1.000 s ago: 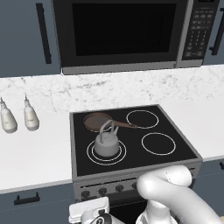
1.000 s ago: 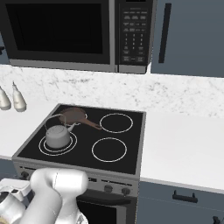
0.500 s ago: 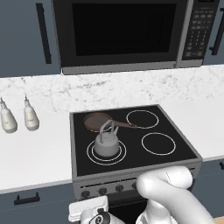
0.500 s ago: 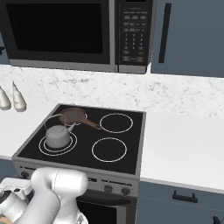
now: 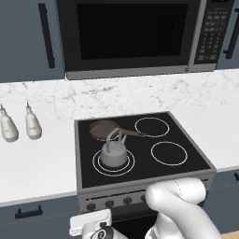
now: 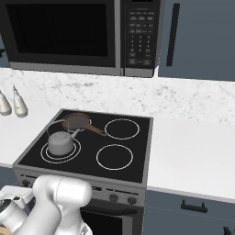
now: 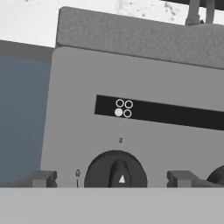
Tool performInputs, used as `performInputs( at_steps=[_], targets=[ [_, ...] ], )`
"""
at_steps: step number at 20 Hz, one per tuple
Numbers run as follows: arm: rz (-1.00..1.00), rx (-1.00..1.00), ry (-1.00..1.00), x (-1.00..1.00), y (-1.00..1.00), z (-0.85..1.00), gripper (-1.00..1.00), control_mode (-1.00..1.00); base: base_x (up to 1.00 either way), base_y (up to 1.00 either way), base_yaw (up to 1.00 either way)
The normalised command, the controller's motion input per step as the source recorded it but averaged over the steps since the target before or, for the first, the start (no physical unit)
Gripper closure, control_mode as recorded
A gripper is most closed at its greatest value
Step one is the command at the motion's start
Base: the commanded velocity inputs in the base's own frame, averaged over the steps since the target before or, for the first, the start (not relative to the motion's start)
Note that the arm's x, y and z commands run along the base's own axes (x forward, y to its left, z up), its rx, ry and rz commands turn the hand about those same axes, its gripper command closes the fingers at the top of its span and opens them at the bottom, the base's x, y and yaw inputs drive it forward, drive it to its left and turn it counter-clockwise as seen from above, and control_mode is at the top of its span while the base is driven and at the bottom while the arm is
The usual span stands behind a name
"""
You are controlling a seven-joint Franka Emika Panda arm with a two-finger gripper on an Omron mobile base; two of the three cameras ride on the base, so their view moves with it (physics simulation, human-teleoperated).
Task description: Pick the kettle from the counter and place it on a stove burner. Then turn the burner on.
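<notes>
The grey kettle (image 5: 113, 154) (image 6: 60, 143) stands upright on the front-left stove burner (image 5: 130, 164) (image 6: 76, 151), inside its double white rings. White counter (image 5: 37, 158) (image 6: 193, 151) lies on both sides of the cooktop. My gripper (image 7: 113, 178) is low in front of the stove's control panel and open. One fingertip (image 7: 43, 178) sits left and the other right of a black knob (image 7: 116, 171), apart from it. Above the knob, a small burner diagram (image 7: 118, 112) has its lower-left dot filled white.
A brown frying pan (image 5: 103, 128) (image 6: 77, 121) rests on the back-left burner, just behind the kettle. Two white bottles (image 5: 8, 128) (image 5: 32, 125) stand on the left counter. A microwave (image 5: 135, 37) hangs above. More knobs (image 5: 109, 203) line the stove front.
</notes>
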Motion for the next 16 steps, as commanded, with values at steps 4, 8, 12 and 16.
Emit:
performInputs(
  at_steps=[4,8,12,16],
  targets=[
    [0.00,0.00,0.00,0.00,0.00,0.00,-1.00,-1.00,0.00,0.00,0.00],
    [0.00,0.00,0.00,0.00,0.00,0.00,1.00,-1.00,0.00,0.00,0.00],
    [0.00,0.00,0.00,0.00,0.00,0.00,1.00,-1.00,0.00,0.00,0.00],
    [0.00,0.00,0.00,0.01,0.00,0.00,1.00,-1.00,0.00,0.00,0.00]
  ],
)
